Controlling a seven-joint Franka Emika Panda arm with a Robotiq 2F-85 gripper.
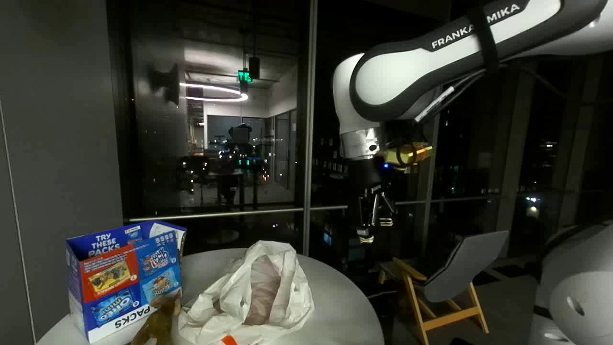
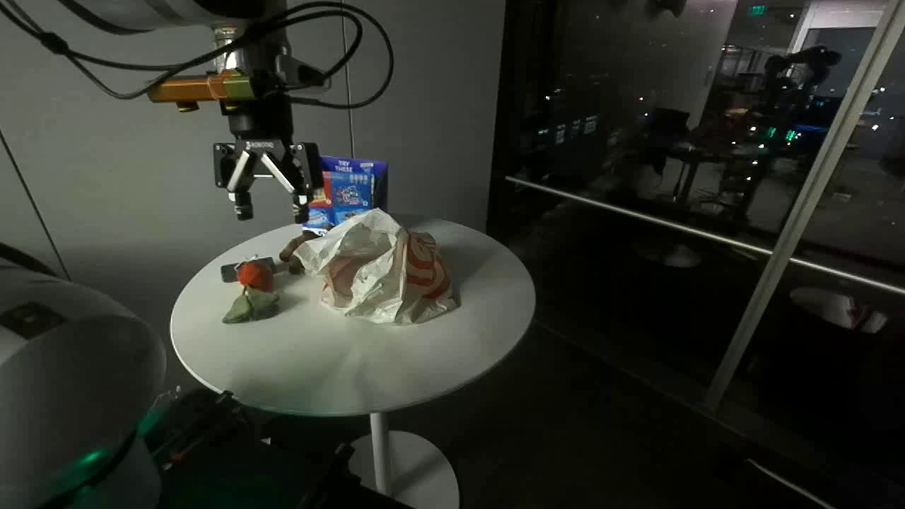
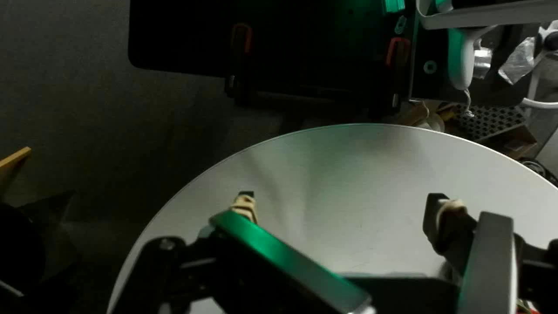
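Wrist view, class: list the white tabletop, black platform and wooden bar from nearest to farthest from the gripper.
1. White tabletop: below the open gripper.
2. Black platform: past the tabletop's edge, at top.
3. Wooden bar: at the left edge.

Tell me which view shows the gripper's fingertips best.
The wrist view: both fingertips appear large and spread apart, their tan wrapping plain. Both exterior views show them small and from farther off, also apart, with the wrapping less distinct.

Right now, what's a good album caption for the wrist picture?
Open jaws, holding nothing, hang above a round white table.
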